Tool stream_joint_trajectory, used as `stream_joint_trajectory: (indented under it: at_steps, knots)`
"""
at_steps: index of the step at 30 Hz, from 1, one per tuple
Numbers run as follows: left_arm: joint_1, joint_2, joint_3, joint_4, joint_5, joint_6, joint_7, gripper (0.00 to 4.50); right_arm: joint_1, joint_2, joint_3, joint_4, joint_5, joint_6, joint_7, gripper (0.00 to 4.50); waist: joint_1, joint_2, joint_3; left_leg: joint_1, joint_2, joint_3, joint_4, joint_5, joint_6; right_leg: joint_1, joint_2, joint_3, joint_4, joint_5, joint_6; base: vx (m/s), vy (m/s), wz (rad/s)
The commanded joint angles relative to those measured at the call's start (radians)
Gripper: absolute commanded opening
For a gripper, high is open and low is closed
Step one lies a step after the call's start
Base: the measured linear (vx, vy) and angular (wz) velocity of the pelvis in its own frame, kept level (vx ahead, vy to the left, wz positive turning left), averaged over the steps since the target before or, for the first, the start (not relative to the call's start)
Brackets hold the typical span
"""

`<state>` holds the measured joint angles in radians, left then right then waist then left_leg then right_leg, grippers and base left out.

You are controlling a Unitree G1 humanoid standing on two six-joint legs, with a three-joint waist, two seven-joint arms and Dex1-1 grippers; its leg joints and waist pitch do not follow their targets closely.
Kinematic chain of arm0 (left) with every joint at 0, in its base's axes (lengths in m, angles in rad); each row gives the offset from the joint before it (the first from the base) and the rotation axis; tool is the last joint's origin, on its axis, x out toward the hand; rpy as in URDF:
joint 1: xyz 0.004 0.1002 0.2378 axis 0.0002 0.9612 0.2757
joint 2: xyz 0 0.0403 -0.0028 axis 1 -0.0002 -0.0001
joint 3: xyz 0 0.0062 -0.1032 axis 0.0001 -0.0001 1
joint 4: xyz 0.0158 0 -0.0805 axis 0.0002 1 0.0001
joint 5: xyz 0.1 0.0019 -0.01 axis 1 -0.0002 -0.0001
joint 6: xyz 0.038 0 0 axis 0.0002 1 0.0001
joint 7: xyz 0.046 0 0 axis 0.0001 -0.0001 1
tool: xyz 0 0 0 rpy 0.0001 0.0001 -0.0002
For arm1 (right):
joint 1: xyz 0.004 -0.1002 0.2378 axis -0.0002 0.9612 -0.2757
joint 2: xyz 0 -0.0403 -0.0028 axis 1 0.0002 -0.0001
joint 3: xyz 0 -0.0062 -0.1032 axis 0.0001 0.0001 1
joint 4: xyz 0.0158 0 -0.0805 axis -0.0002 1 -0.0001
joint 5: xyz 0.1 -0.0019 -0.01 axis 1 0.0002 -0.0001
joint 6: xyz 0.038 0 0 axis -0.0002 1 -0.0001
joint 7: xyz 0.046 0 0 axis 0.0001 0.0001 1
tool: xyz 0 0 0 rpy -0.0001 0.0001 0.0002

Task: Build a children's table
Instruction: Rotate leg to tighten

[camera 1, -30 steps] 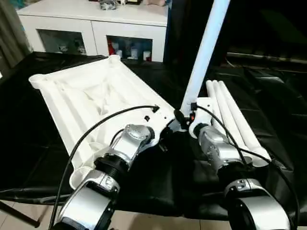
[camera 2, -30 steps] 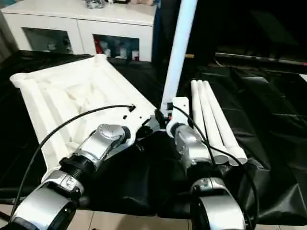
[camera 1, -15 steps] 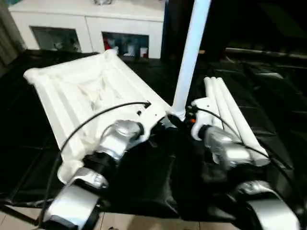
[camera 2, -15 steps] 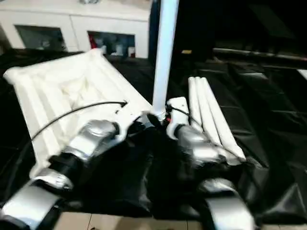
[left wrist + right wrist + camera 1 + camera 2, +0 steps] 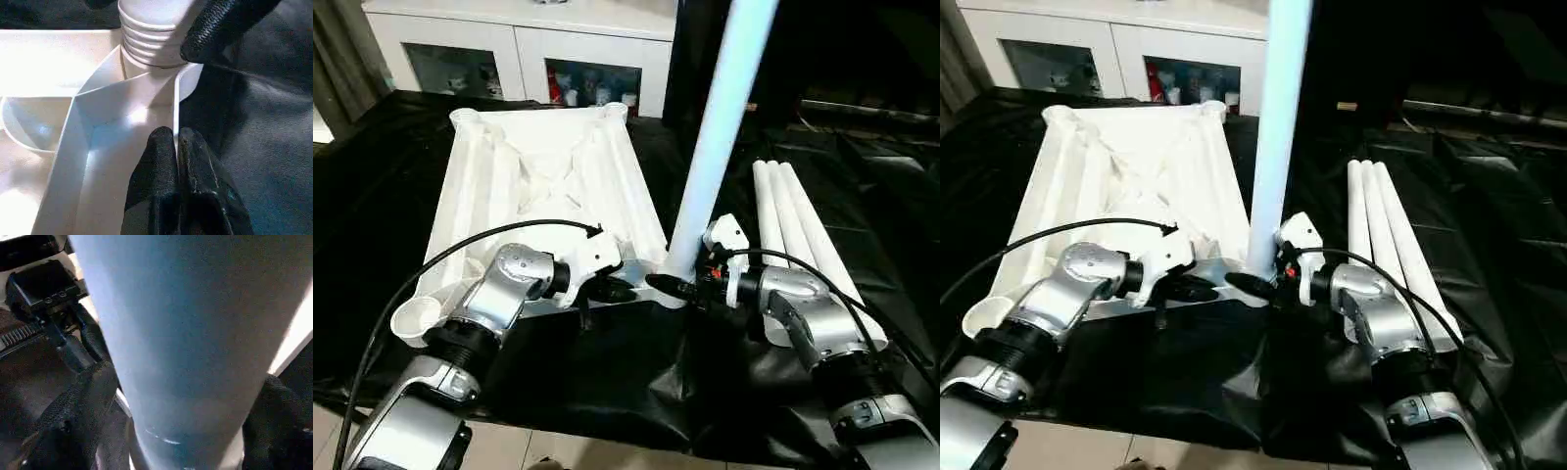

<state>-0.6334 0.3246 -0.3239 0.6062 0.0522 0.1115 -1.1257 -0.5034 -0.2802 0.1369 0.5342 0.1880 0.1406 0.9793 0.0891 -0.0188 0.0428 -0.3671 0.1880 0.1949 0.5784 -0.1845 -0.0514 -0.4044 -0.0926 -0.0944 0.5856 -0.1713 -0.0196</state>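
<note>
Right now the all-white plastic children's table top (image 5: 543, 186) is lying ribbed side up on the black-draped counter (image 5: 372, 176), with one long white tapered tubular leg (image 5: 713, 137) standing upright in the round corner socket (image 5: 161, 73) nearest the robot. Three more white tapered legs (image 5: 793, 225) are lying side by side on the cloth, just beside the right arm.

The left pincer (image 5: 176, 161) is pressing its two black fingers together on a thin edge of the top's rim next to that socket. The right pincer (image 5: 690, 284) is reaching its black fingers (image 5: 78, 401) around the foot of the standing leg, one on each side; I cannot tell whether they are actually bearing on it.

Threads (image 5: 146, 39) are showing above the socket, so the leg is probably not fully seated. If the right fingers are not gripping firmly, turning could slip on the smooth plastic. A sideways push high on the leverage of such a tall leg could tip it, cross the threads, or drag the top across the slippery cloth, since the left grip is holding only a thin lip.
</note>
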Motion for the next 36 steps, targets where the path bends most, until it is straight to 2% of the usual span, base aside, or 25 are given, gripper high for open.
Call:
stream_joint_trajectory:
  at_steps: [1, 6, 10, 17, 20, 21, 22, 23, 24, 25, 26, 27, 28, 29, 31, 33, 35, 36]
  knots:
    - [0.003, -0.009, -0.013, -0.003, -0.006, -0.008, -0.002, 0.0, 0.01, 0.003, 0.018, -0.006, -0.01, 0.001, 0.025, 3.48, -0.002, -0.002, -0.059, 0.017, 0.055, -0.018, -0.069, -0.192, 0.032, 0.052, -0.07, 0.058, -0.055, -0.182, -0.219, 0.0, 0.0, 0.0]
    - [0.002, -0.006, -0.01, -0.001, 0.0, -0.007, -0.004, 0.0, 0.018, -0.003, 0.029, -0.012, -0.017, 0.005, 0.023, 3.06, -0.001, -0.002, -0.062, 0.014, 0.052, -0.016, -0.063, -0.141, 0.05, 0.055, -0.068, 0.057, -0.046, -0.104, -0.234, 0.0, 0.0, 0.0]
    - [-0.002, -0.006, -0.01, 0.008, 0.003, -0.012, -0.001, 0.0, 0.02, -0.005, 0.036, -0.011, -0.024, 0.001, 0.026, 2.78, 0.0, 0.0, -0.062, 0.014, 0.052, -0.016, -0.063, -0.147, 0.05, 0.056, -0.068, 0.056, -0.047, -0.118, -0.233, 0.0, 0.0, 0.0]
    - [-0.007, -0.008, -0.011, 0.02, 0.01, -0.016, 0.006, 0.0, 0.026, 0.002, 0.038, 0.001, -0.033, -0.002, 0.012, 2.69, 0.001, 0.0, -0.063, 0.015, 0.052, -0.016, -0.062, -0.149, 0.048, 0.056, -0.067, 0.056, -0.045, -0.114, -0.236, 0.0, 0.0, 0.0]
    - [-0.006, -0.019, -0.007, 0.027, 0.016, -0.001, 0.034, 0.0, 0.037, 0.024, 0.018, 0.035, -0.033, 0.016, -0.049, 2.68, -0.001, 0.0, -0.06, 0.015, 0.052, -0.017, -0.063, -0.178, 0.036, 0.054, -0.069, 0.057, -0.052, -0.165, -0.224, 0.0, 0.0, 0.0]
    - [-0.011, -0.033, -0.001, 0.04, 0.025, 0.02, 0.077, 0.0, 0.038, 0.04, 0.003, 0.06, -0.035, 0.022, -0.101, 2.68, -0.001, 0.001, -0.06, 0.016, 0.052, -0.018, -0.063, -0.186, 0.032, 0.054, -0.07, 0.057, -0.053, -0.176, -0.221, 0.0, 0.0, 0.0]
    - [-0.023, -0.058, 0.013, 0.064, 0.035, 0.047, 0.145, 0.0, 0.035, 0.064, -0.017, 0.095, -0.042, 0.025, -0.177, 2.68, -0.006, 0.001, -0.055, 0.017, 0.053, -0.017, -0.067, -0.214, 0.019, 0.048, -0.069, 0.058, -0.058, -0.218, -0.215, 0.0, 0.0, 0.0]
    - [-0.03, -0.072, 0.019, 0.076, 0.039, 0.061, 0.18, 0.0, 0.031, 0.078, -0.027, 0.115, -0.047, 0.026, -0.222, 2.68, -0.009, 0.003, -0.046, 0.022, 0.052, -0.019, -0.071, -0.279, -0.003, 0.043, -0.071, 0.057, -0.071, -0.324, -0.197, 0.0, 0.0, 0.0]
    - [-0.046, -0.103, 0.029, 0.101, 0.05, 0.1, 0.253, 0.0, 0.018, 0.109, -0.05, 0.158, -0.059, 0.027, -0.325, 2.68, -0.013, 0.002, -0.042, 0.029, 0.049, -0.024, -0.073, -0.342, -0.027, 0.041, -0.071, 0.053, -0.083, -0.441, -0.164, 0.0, 0.0, 0.0]
    - [-0.061, -0.138, 0.041, 0.123, 0.057, 0.132, 0.33, 0.0, 0.002, 0.141, -0.072, 0.191, -0.063, 0.032, -0.418, 2.68, -0.017, 0.002, -0.04, 0.033, 0.049, -0.027, -0.073, -0.37, -0.037, 0.038, -0.072, 0.052, -0.086, -0.486, -0.15, 0.0, 0.0, 0.0]
    - [-0.066, -0.152, 0.047, 0.131, 0.058, 0.146, 0.36, 0.0, -0.005, 0.153, -0.08, 0.202, -0.064, 0.035, -0.45, 2.68, -0.023, 0.004, -0.037, 0.04, 0.047, -0.033, -0.074, -0.418, -0.05, 0.034, -0.073, 0.047, -0.098, -0.57, -0.118, -0.052, 0.015, -0.05]
    - [-0.074, -0.171, 0.058, 0.141, 0.056, 0.167, 0.398, 0.0, -0.014, 0.167, -0.09, 0.216, -0.063, 0.038, -0.487, 2.67, -0.029, 0.004, -0.039, 0.044, 0.044, -0.036, -0.073, -0.441, -0.048, 0.032, -0.074, 0.043, -0.107, -0.611, -0.094, 0.0, 0.0, 0.0]
    - [-0.075, -0.175, 0.059, 0.142, 0.056, 0.171, 0.404, 0.0, -0.016, 0.17, -0.092, 0.218, -0.062, 0.038, -0.494, 2.67, -0.031, 0.004, -0.041, 0.047, 0.044, -0.037, -0.072, -0.445, -0.045, 0.031, -0.074, 0.042, -0.111, -0.611, -0.089, 0.0, 0.0, 0.0]
    - [-0.092, -0.227, 0.08, 0.153, 0.049, 0.219, 0.487, 0.0, -0.046, 0.211, -0.125, 0.253, -0.046, 0.049, -0.583, 2.67, -0.037, 0.005, -0.041, 0.046, 0.046, -0.036, -0.074, -0.448, -0.038, 0.032, -0.071, 0.041, -0.113, -0.592, -0.09, 0.0, 0.0, 0.0]
    - [-0.102, -0.267, 0.088, 0.156, 0.05, 0.242, 0.537, 0.0, -0.073, 0.24, -0.148, 0.284, -0.038, 0.057, -0.648, 2.67, -0.043, 0.006, -0.042, 0.039, 0.045, -0.041, -0.078, -0.443, -0.035, 0.037, -0.069, 0.036, -0.113, -0.572, -0.09, 0.0, 0.0, 0.0]
    - [-0.117, -0.321, 0.084, 0.163, 0.059, 0.257, 0.588, 0.0, -0.126, 0.274, -0.166, 0.347, -0.051, 0.045, -0.742, 2.67, -0.052, 0.005, -0.042, 0.037, 0.044, -0.04, -0.077, -0.456, -0.033, 0.032, -0.069, 0.036, -0.114, -0.564, -0.092, 0.0, 0.0, 0.0]
    - [-0.123, -0.33, 0.077, 0.171, 0.069, 0.252, 0.603, 0.0, -0.148, 0.281, -0.165, 0.373, -0.064, 0.028, -0.763, 2.67, -0.055, 0.005, -0.043, 0.04, 0.04, -0.039, -0.075, -0.461, -0.028, 0.031, -0.067, 0.035, -0.117, -0.561, -0.089, 0.0, 0.0, 0.0]
    - [-0.125, -0.328, 0.071, 0.174, 0.077, 0.247, 0.606, 0.0, -0.156, 0.283, -0.166, 0.38, -0.064, 0.018, -0.756, 2.67, -0.055, 0.003, -0.046, 0.036, 0.041, -0.038, -0.075, -0.445, -0.018, 0.034, -0.07, 0.037, -0.116, -0.538, -0.093, 0.0, 0.0, 0.0]
